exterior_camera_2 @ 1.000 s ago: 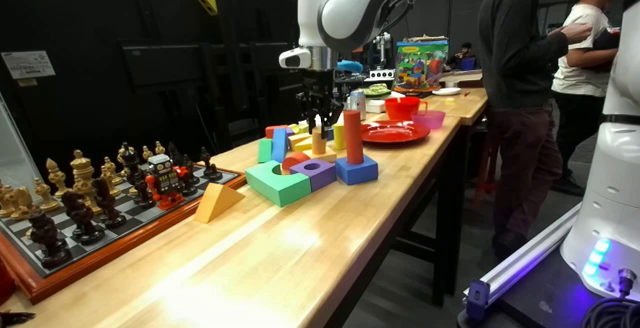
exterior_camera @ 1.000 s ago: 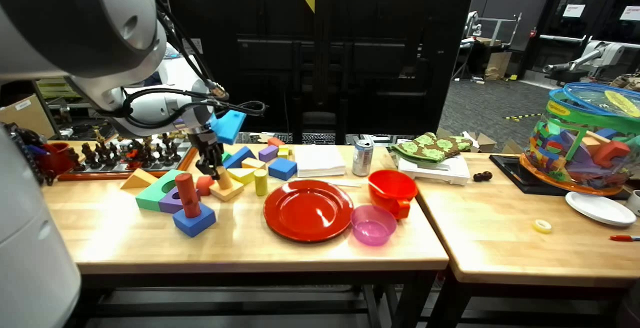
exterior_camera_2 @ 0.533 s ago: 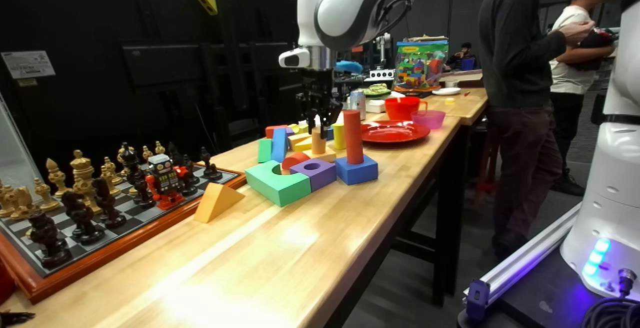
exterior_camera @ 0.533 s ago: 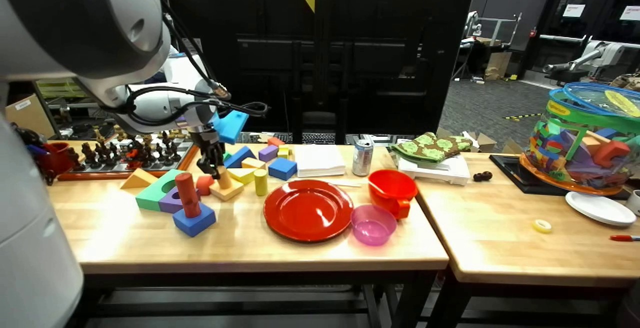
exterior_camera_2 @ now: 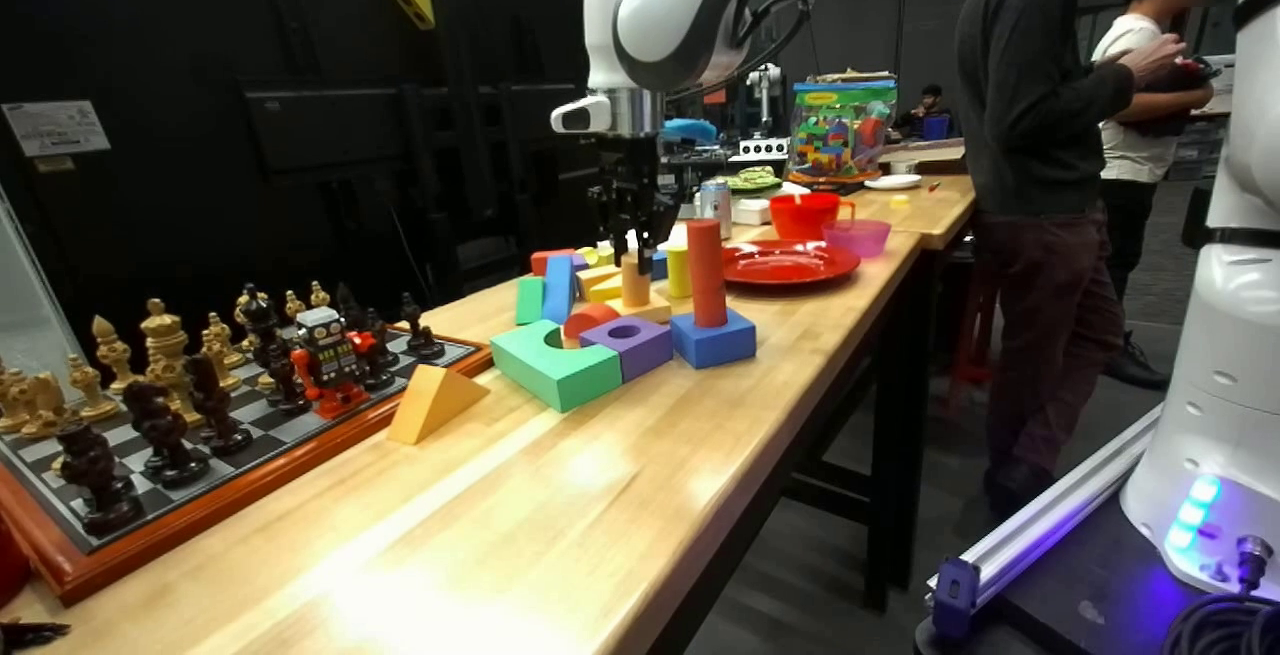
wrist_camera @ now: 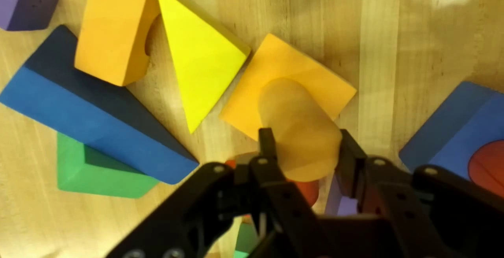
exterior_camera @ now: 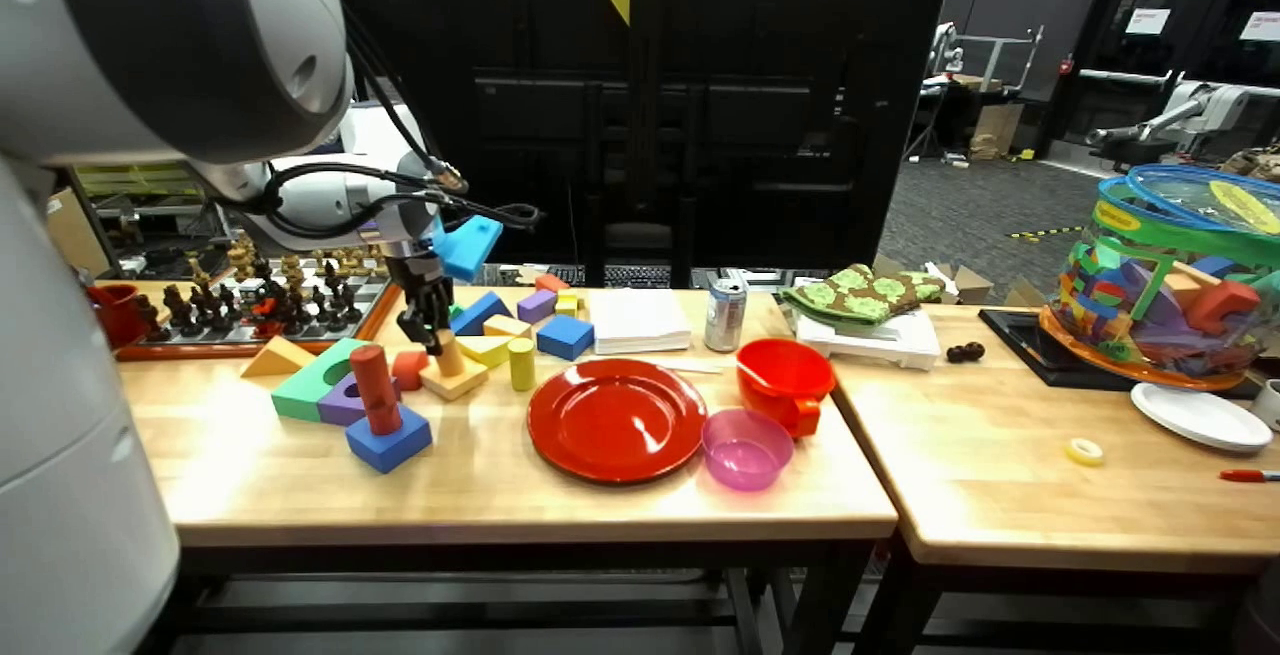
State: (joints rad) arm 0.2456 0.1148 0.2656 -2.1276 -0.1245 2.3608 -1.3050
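While the end effector (wrist_camera: 307, 143) clamps the tan cylinder (wrist_camera: 300, 122), skewed pulling is the danger!
It's upright on, perhaps slotted into, the square orange block (wrist_camera: 281, 59): a crooked tug could drag both or clip the red pillar (exterior_camera_2: 706, 275). Wrist view shows fingers (wrist_camera: 267, 141) either side; only both exterior views catch the pillar's height.
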